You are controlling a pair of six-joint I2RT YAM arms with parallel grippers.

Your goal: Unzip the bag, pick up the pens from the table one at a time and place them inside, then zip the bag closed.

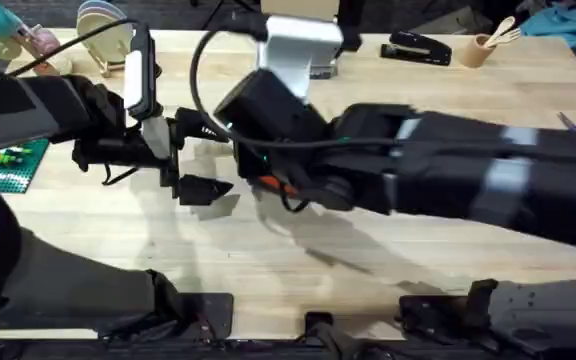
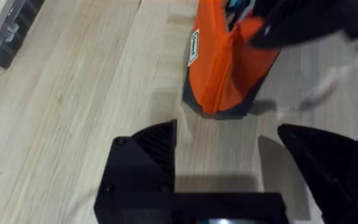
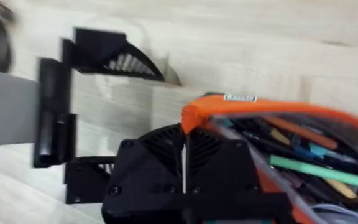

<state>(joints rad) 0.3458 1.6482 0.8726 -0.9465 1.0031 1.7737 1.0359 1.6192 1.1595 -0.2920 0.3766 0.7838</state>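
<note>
Now, bag (image 3: 278, 134): mid-table (image 2: 73, 112), mouth open, pens (image 3: 328, 171) inside.
Right gripper (image 3: 184, 163): pinched closed at the bag's open end, presumably on the zipper.
Left gripper (image 2: 225, 165): spread wide, holding nothing, just beside the bag's end, along its long axis.

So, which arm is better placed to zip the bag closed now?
Probably the right. Its gripper is shut at the end of the bag, whose top is open with pens inside. The left gripper is open and apart from the bag, so it could steady it.
</note>
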